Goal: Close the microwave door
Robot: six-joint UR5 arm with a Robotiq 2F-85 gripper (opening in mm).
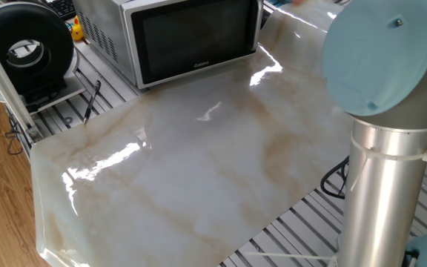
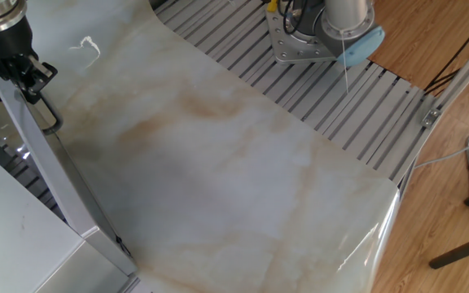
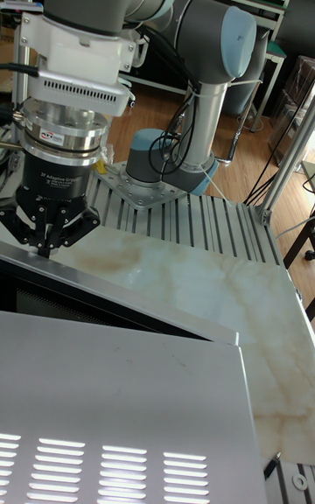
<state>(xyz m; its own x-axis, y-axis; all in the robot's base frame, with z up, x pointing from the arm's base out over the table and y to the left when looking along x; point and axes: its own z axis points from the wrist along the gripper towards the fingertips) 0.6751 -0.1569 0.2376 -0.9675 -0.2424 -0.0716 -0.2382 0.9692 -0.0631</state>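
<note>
1. Marbled glossy tabletop (image 1: pixel 199 170) fills mid-frame; the boxy silver-grey microwave (image 1: pixel 106 33) sits upper left.
2. Its dark glass, silver-framed microwave door (image 1: pixel 191 37) looks nearly closed, perhaps unlatched.
3. At the tall view's left, the black two-finger gripper (image 3: pixel 48 246) has its fingers pinched together, empty, at the door's top edge.
4. Risk: fingertips sliding off, or pushing askew and shifting the oven.

Table (image 1: pixel 199 170) with marble-patterned sheet and microwave (image 1: pixel 176 37).
The microwave stands at the sheet's far edge, beside a round black device (image 1: pixel 24 46).
</note>
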